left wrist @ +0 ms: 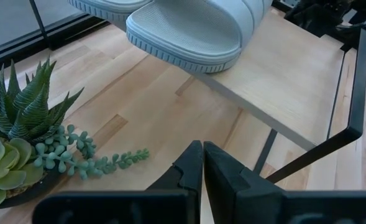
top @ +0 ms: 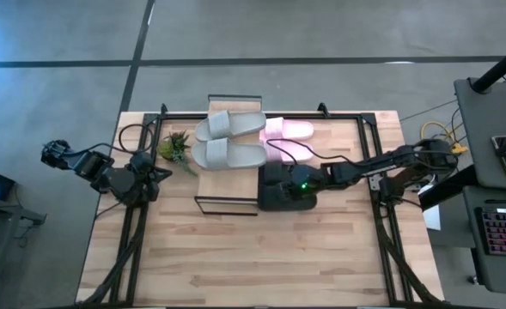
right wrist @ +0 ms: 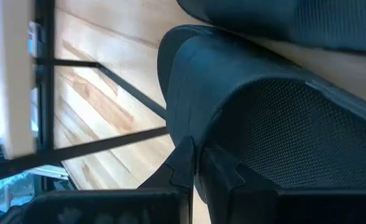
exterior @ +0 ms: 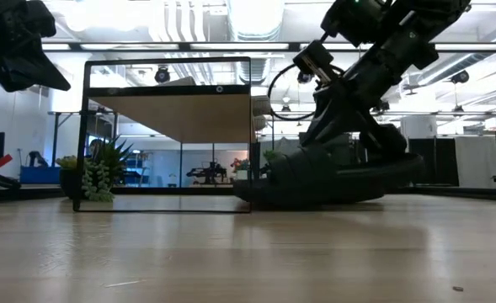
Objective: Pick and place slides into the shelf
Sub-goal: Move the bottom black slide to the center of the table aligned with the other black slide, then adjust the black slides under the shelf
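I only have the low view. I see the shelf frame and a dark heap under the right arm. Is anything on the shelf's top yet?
Observer: Yes. Two grey slides lie side by side on the plank top of the shelf.
Operator: And the dark heap?
Observer: Those are the black slides, on the table right beside the shelf, with the right hand down at them.
Operator: Where are the pink ones?
Observer: The pink slides are on the table too, beside the shelf, beyond the black pair.
Operator: And the left arm?
Observer: The left hand waits with fingers shut near a small plant.
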`<state>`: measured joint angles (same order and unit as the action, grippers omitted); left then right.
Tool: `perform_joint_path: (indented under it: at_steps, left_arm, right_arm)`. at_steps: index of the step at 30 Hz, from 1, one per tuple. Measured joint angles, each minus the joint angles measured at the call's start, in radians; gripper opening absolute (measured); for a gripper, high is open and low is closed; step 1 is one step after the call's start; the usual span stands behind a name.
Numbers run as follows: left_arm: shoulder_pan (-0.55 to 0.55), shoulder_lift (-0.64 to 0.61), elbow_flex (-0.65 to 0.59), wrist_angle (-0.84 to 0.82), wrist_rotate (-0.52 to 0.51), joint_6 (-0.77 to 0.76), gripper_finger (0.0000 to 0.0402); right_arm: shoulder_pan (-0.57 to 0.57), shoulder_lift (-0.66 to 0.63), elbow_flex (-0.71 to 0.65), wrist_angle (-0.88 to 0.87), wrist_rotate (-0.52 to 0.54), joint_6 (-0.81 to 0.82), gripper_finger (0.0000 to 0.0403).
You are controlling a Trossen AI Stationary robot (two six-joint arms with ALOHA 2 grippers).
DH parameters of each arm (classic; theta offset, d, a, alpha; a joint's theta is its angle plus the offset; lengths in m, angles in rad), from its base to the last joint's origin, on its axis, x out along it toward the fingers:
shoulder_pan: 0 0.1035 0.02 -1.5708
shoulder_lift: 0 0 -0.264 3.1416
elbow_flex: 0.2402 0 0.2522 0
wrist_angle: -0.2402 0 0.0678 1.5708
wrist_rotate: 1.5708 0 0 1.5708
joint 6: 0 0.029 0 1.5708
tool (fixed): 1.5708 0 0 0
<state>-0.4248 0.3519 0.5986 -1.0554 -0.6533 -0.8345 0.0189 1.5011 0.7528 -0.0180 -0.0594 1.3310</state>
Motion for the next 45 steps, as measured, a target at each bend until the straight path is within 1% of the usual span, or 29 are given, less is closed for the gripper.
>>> perform_joint_path:
  at_steps: [4,8,11,15,21,26,30,34,39,45]
  left_arm:
    - [0.0,0.0,0.0,0.0,0.0,0.0,0.0]
    - [0.0,0.0,0.0,0.0,0.0,0.0,0.0]
    - [0.0,0.0,0.0,0.0,0.0,0.0,0.0]
    - [0.0,0.0,0.0,0.0,0.0,0.0,0.0]
    - [0.0,0.0,0.0,0.0,0.001,0.0,0.0]
    - [0.0,-0.001,0.0,0.0,0.001,0.0,0.0]
    - [0.0,-0.002,0.0,0.0,0.001,0.0,0.0]
    - [0.0,-0.002,0.0,0.0,0.003,0.0,0.0]
    - [0.0,-0.002,0.0,0.0,0.004,0.0,0.0]
    - [0.0,-0.001,0.0,0.001,0.005,0.0,0.0]
  right_arm:
    - [0.0,0.034,0.0,0.001,-0.033,0.01,0.0014]
    - [-0.001,0.062,0.005,0.001,-0.01,0.03,0.0025]
    - [0.001,0.062,0.01,0.001,0.03,0.03,0.0049]
    - [0.0,0.043,0.011,-0.009,0.055,0.025,0.009]
    - [0.0,0.02,0.012,-0.031,0.042,0.024,0.014]
    - [0.0,0.006,0.012,-0.043,0.002,0.039,0.0157]
    - [0.003,-0.029,0.013,-0.12,-0.016,0.038,0.015]
    - [0.003,-0.085,0.013,-0.248,0.028,0.049,0.0131]
    - [0.003,-0.171,0.013,-0.389,0.054,0.057,0.0097]
    - [0.002,-0.256,0.013,-0.544,0.063,0.057,0.0047]
